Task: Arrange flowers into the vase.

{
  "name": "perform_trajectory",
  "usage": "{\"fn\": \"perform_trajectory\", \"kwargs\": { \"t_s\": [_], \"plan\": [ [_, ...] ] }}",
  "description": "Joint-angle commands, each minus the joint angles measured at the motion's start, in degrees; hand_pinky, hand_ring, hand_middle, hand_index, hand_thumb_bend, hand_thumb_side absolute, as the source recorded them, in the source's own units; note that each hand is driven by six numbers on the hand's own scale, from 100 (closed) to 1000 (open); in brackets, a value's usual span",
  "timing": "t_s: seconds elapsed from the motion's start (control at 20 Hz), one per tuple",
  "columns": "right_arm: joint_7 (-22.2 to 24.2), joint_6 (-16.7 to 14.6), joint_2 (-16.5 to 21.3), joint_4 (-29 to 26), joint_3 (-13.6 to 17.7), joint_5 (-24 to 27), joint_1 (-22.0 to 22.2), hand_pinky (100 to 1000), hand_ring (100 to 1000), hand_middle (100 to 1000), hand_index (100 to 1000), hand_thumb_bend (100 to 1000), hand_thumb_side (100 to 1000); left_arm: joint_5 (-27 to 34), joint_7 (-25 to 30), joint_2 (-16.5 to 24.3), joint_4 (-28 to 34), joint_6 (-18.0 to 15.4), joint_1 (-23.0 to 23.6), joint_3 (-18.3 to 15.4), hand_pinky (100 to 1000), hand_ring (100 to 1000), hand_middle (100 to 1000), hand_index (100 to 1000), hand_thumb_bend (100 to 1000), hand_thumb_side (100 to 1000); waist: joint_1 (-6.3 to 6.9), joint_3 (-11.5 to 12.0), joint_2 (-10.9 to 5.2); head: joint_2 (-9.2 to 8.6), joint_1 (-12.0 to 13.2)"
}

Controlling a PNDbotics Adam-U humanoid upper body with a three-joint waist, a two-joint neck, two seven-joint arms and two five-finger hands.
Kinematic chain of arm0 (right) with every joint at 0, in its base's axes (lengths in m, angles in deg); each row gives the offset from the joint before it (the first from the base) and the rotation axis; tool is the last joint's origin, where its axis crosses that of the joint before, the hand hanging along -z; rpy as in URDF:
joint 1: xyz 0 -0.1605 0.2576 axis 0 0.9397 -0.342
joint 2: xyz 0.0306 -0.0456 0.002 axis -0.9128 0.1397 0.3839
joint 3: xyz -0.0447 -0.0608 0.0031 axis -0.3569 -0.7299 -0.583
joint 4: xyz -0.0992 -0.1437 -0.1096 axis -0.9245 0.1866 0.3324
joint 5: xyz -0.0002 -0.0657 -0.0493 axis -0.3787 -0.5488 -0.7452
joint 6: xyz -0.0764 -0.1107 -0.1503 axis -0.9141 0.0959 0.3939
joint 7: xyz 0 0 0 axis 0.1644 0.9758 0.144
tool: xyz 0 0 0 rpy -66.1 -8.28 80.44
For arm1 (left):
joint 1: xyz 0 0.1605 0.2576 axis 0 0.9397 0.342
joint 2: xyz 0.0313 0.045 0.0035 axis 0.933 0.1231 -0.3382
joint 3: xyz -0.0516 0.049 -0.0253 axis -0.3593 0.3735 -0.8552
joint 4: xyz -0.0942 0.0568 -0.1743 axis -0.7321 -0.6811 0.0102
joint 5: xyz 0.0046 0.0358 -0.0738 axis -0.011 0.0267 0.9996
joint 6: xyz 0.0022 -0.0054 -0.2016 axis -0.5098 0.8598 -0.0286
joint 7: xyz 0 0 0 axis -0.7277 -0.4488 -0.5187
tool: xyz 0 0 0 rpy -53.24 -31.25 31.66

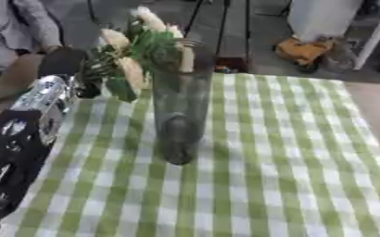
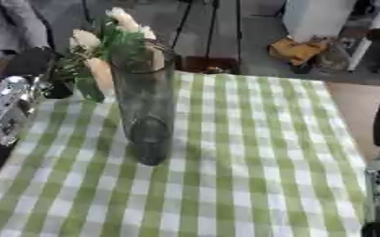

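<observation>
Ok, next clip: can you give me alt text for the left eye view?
A tall clear glass vase stands on a green-and-white checked tablecloth. The robot's left arm comes in from the left, holding cream flowers with green leaves beside the vase's mouth; the hand itself is visible beside the foliage.

vase (image 1: 179,115) on table (image 1: 290,176), flowers (image 1: 132,51) behind-left

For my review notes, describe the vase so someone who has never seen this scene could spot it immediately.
Start at the table covered in a green-and-white checked cloth. On its left half, toward the far edge, stands the vase, tall, upright, of clear greyish glass. It is the only thing standing on the cloth, and cream flowers with green leaves cluster at its rim, beside the robot's left arm.
</observation>
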Motion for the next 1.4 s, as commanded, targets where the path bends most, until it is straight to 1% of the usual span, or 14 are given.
{"fn": "perform_trajectory", "kwargs": {
  "t_s": [0.05,0.25,0.4,0.5,0.6,0.75,0.8,0.85,1.05,1.1,1.15,1.2,1.25,1.4],
  "plan": [
    [-0.60,-0.04,0.69,-0.88,0.30,-0.25,-0.25,607,743,659,768,100,926,2.48,-1.17,1.85,4.14,0.88,-1.17,-0.81,100,100,100,116,100,286,0.27,0.11,-1.77,0.62,-0.34],
    [-0.85,0.00,0.69,-0.88,0.28,-0.39,-0.03,607,742,658,768,100,926,9.90,-3.93,2.44,9.22,2.93,-1.14,-1.32,100,100,100,110,100,307,0.22,0.54,-2.24,1.21,-0.89],
    [-0.98,0.00,0.67,-0.88,0.23,-0.40,0.13,607,740,658,768,100,927,13.20,-5.30,3.14,12.11,4.33,-1.24,-1.12,100,100,100,109,100,315,0.24,0.83,-2.73,1.53,-1.23],
    [-1.08,0.05,0.66,-0.88,0.17,-0.26,0.25,606,740,657,767,100,923,13.50,-6.17,3.63,13.47,5.32,-1.28,-0.98,100,100,100,111,100,319,0.25,0.93,-3.00,1.55,-1.27],
    [-1.17,0.09,0.66,-0.88,0.15,0.03,0.31,607,739,658,767,100,923,12.29,-7.06,4.00,14.35,6.41,-1.33,-1.06,100,100,100,111,100,326,0.26,0.97,-3.23,1.62,-1.28],
    [-1.27,0.05,0.65,-0.88,0.18,0.25,0.38,607,739,658,767,100,924,11.06,-8.57,4.04,16.05,7.85,-1.46,-1.98,100,100,100,109,100,338,0.22,0.99,-3.47,1.70,-1.39],
    [-1.31,0.03,0.64,-0.88,0.19,0.29,0.39,607,738,657,767,100,925,10.96,-9.23,4.05,16.74,8.27,-1.51,-2.34,100,100,100,109,100,399,0.21,1.00,-3.54,1.72,-1.42],
    [-1.35,0.01,0.63,-0.88,0.20,0.31,0.39,607,738,657,767,100,923,11.06,-9.90,4.02,17.42,8.64,-1.55,-2.68,100,100,100,108,100,350,0.19,1.01,-3.59,1.72,-1.45],
    [-1.57,-0.08,0.61,-0.88,0.26,0.33,0.42,607,737,657,767,100,921,14.62,-13.32,3.73,20.63,9.83,-1.78,-4.22,100,100,100,101,100,371,0.15,1.11,-3.78,2.02,-1.63],
    [-1.64,-0.10,0.59,-0.88,0.27,0.34,0.43,607,737,657,767,100,920,17.12,-14.14,3.49,21.57,9.98,-1.81,-4.58,100,100,100,100,100,377,0.16,1.17,-3.84,2.16,-1.75],
    [-1.70,-0.11,0.57,-0.88,0.26,0.33,0.45,607,737,657,767,100,921,20.62,-15.02,3.25,22.56,10.07,-1.84,-4.94,100,100,100,100,100,407,0.15,1.22,-3.88,2.27,-1.87],
    [-1.74,-0.10,0.56,-0.88,0.26,0.32,0.48,607,737,657,767,100,920,24.92,-16.08,3.04,23.53,10.03,-1.85,-5.29,100,100,100,100,100,404,0.14,1.27,-3.94,2.38,-1.94],
    [-1.79,-0.11,0.55,-0.88,0.26,0.31,0.50,607,736,657,766,100,919,29.47,-17.49,3.00,24.30,9.88,-1.80,-5.47,100,100,100,100,100,425,0.14,1.32,-4.00,2.46,-1.98],
    [-2.02,-0.20,0.54,-0.88,0.26,0.36,0.52,607,735,656,762,100,919,42.45,-23.66,3.03,26.02,8.09,-1.73,-5.33,100,100,100,100,100,466,0.15,1.37,-4.22,2.62,-2.06]
  ]
}}
